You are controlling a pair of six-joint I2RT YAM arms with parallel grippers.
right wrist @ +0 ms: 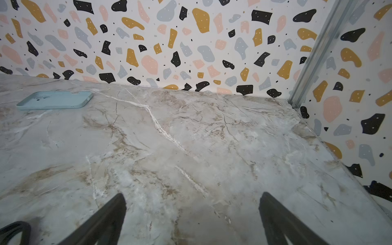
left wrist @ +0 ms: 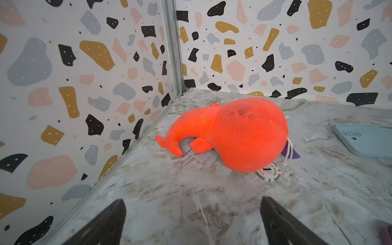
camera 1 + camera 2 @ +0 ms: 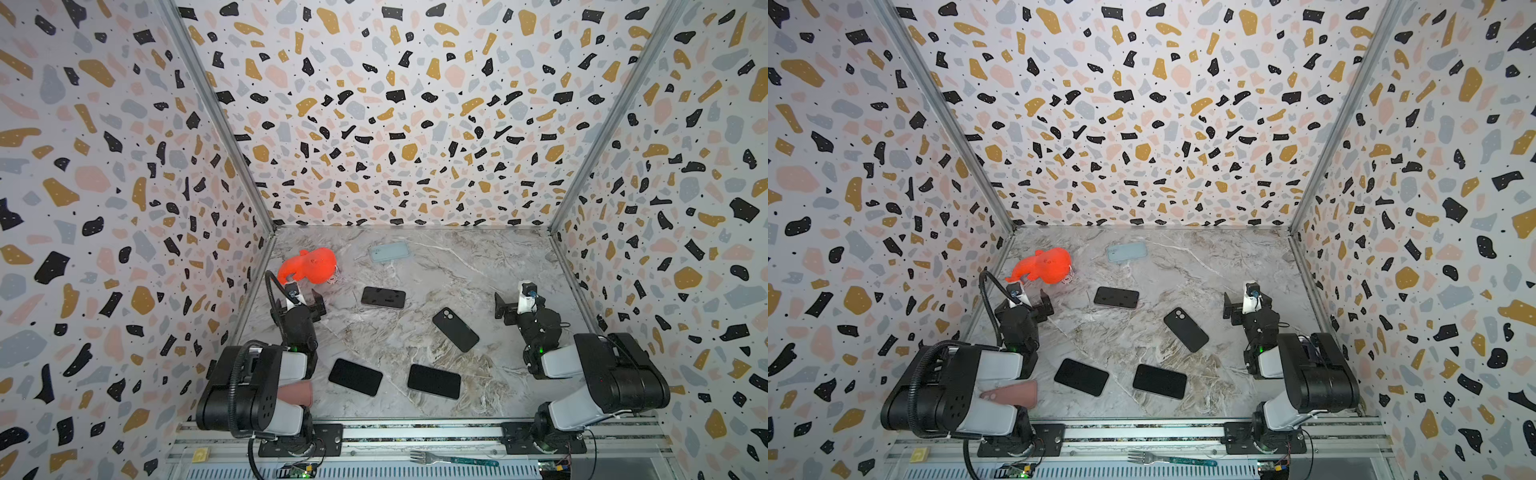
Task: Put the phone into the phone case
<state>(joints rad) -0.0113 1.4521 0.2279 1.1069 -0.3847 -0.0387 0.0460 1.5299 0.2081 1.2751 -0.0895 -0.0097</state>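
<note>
A light blue phone case [image 3: 389, 251] [image 3: 1126, 251] lies near the back wall, also seen in the wrist views [image 2: 364, 141] [image 1: 55, 100]. Three dark phones lie flat on the marble table: one mid-table [image 3: 383, 297], two near the front [image 3: 355, 376] [image 3: 434, 381]. A black slab with camera rings facing up [image 3: 455, 329] lies right of centre; phone or case, I cannot tell. A pink case [image 3: 1013, 392] is half hidden under the left arm. My left gripper [image 3: 308, 299] [image 2: 193, 203] and right gripper [image 3: 505, 308] [image 1: 192, 201] hover open and empty.
An orange plush toy [image 3: 309, 266] [image 2: 233, 133] lies in the back left corner, just ahead of the left gripper, with a poker chip [image 2: 267, 172] beside it. Patterned walls close in three sides. A fork [image 3: 453, 459] rests on the front rail.
</note>
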